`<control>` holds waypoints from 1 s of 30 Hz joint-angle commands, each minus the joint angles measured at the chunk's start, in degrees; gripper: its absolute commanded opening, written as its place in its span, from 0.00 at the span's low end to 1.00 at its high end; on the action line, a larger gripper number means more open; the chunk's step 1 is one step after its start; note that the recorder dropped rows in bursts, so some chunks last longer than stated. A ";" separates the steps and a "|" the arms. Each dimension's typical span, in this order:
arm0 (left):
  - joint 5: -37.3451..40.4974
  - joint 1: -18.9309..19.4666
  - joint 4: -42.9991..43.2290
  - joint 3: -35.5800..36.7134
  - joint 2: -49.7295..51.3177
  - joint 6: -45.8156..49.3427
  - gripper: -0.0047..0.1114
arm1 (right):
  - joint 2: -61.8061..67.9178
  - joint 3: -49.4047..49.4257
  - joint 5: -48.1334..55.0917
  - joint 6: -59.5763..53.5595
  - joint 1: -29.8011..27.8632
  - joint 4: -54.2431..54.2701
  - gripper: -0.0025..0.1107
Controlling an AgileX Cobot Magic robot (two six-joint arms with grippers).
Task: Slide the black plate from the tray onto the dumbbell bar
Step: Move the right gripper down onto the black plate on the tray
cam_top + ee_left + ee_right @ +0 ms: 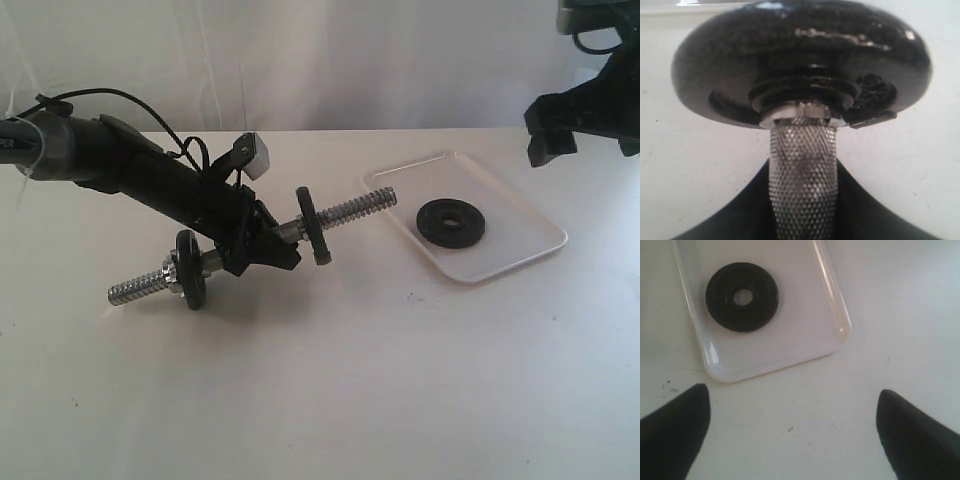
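The black plate (pixel 451 221) lies flat in the white tray (pixel 520 215) at the right; the right wrist view shows the plate (pixel 742 296) and the tray (pixel 805 325) too. The chrome dumbbell bar (pixel 355 210) is held off the table, tilted, with a black disc (pixel 188 268) near its low end and another (pixel 312 225) near its raised end. My left gripper (pixel 262 243) is shut on the bar's knurled middle (pixel 802 185). My right gripper (pixel 585 135) hangs open high above the table right of the tray, fingers (pixel 677 425) wide apart with nothing between them.
The white tabletop (pixel 400 380) stretches in front of the bar and tray. A white wall or curtain closes the back. The left arm (pixel 120 160) reaches in from the left edge, with a cable looped over it.
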 commanded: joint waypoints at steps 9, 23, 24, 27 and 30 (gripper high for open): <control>5.25 -0.10 -9.53 -0.90 -2.55 1.25 0.04 | 17.31 -16.95 7.47 -3.85 -0.20 4.04 0.81; 5.25 -0.10 -9.53 -0.90 -2.55 1.25 0.04 | 28.08 -28.97 13.97 -22.27 -3.42 19.44 0.81; 5.25 -0.10 -9.53 -0.90 -2.55 1.25 0.04 | 28.82 -28.97 12.93 -22.66 -3.29 19.44 0.81; 5.25 -0.10 -9.53 -0.90 -2.55 0.86 0.04 | 30.82 -28.97 8.98 -22.66 -3.29 19.44 0.81; 5.25 -0.10 -9.53 -0.90 -2.55 0.86 0.04 | 32.63 -28.97 6.14 -22.66 -3.06 20.51 0.81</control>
